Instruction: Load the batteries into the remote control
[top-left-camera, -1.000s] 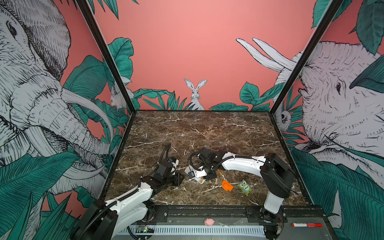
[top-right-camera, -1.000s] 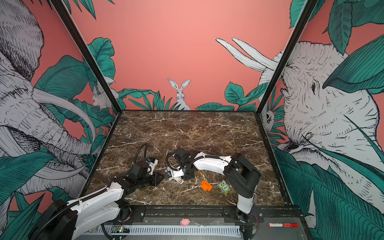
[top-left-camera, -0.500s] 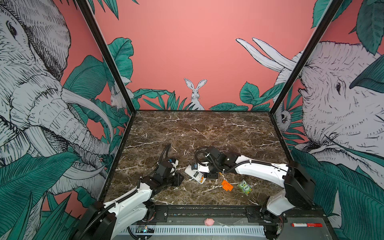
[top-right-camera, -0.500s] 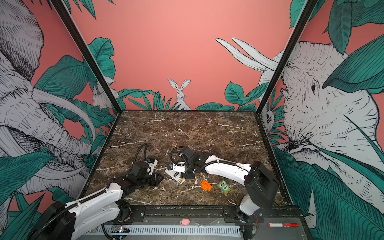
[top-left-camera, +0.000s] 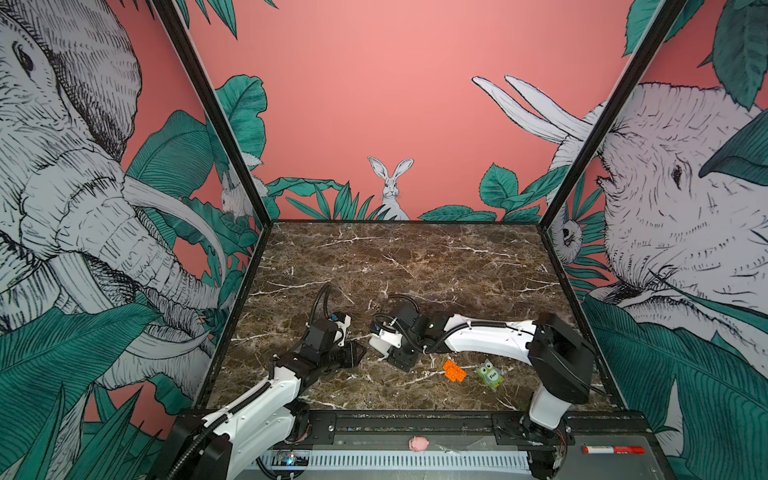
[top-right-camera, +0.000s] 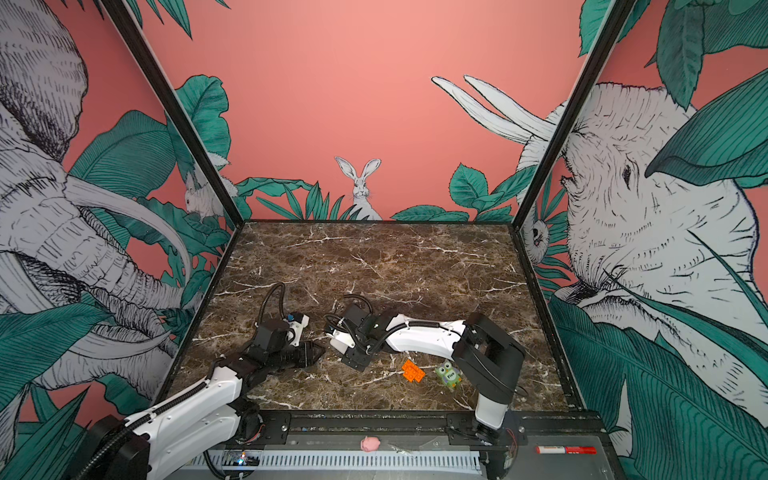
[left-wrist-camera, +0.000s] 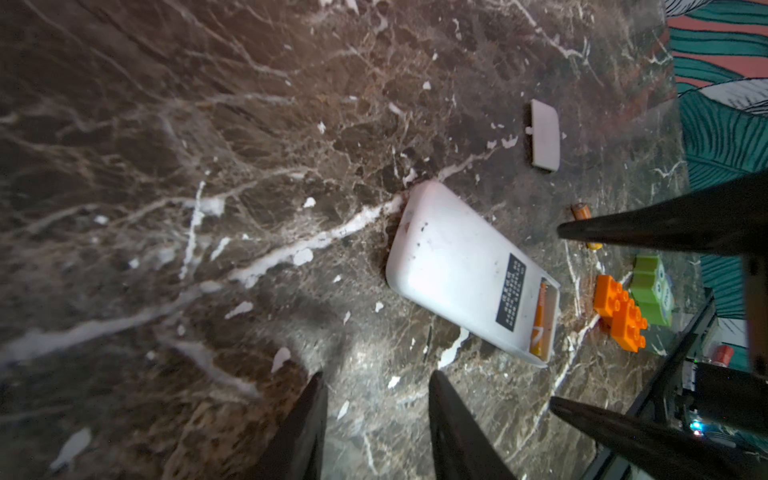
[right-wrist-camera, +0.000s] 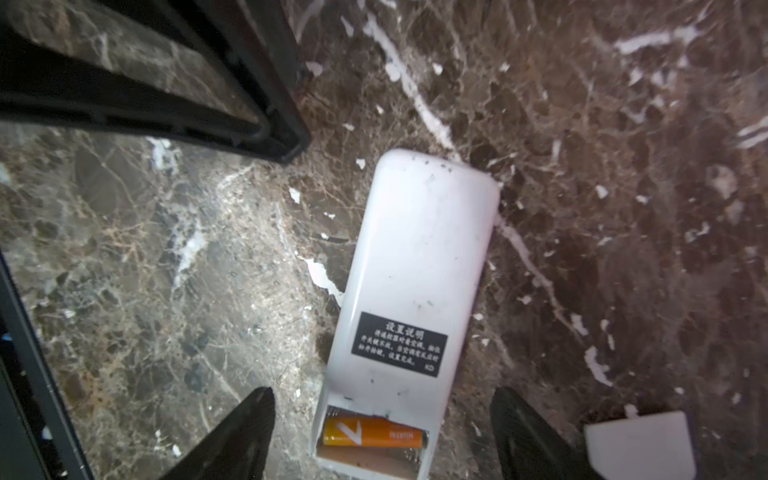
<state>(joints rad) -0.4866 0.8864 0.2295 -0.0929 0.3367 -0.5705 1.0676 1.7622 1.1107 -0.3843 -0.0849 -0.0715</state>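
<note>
The white remote control (right-wrist-camera: 419, 266) lies back up on the marble, its battery bay uncovered at one end. One orange battery (right-wrist-camera: 372, 432) sits in the bay, and the slot beside it shows bare. Another of the batteries (left-wrist-camera: 581, 211) lies loose on the table, partly behind a black finger of the right gripper. My right gripper (right-wrist-camera: 382, 390) is open and straddles the bay end of the remote control (left-wrist-camera: 457, 266) without touching it. My left gripper (left-wrist-camera: 376, 378) stands open a short way off with nothing between its fingers. In both top views the two grippers (top-left-camera: 359, 353) (top-left-camera: 401, 359) meet near the front middle.
The white battery cover (left-wrist-camera: 544, 137) lies loose on the marble beyond the remote. An orange studded brick (top-left-camera: 454, 370) and a green owl toy (top-left-camera: 489, 375) sit to the right. A pink toy (top-left-camera: 417, 444) and a red marker (top-left-camera: 613, 449) lie on the front rail.
My right gripper has opened wide over the remote, and its arm reaches in toward the middle of the table. The left gripper's jaws have parted a little.
</note>
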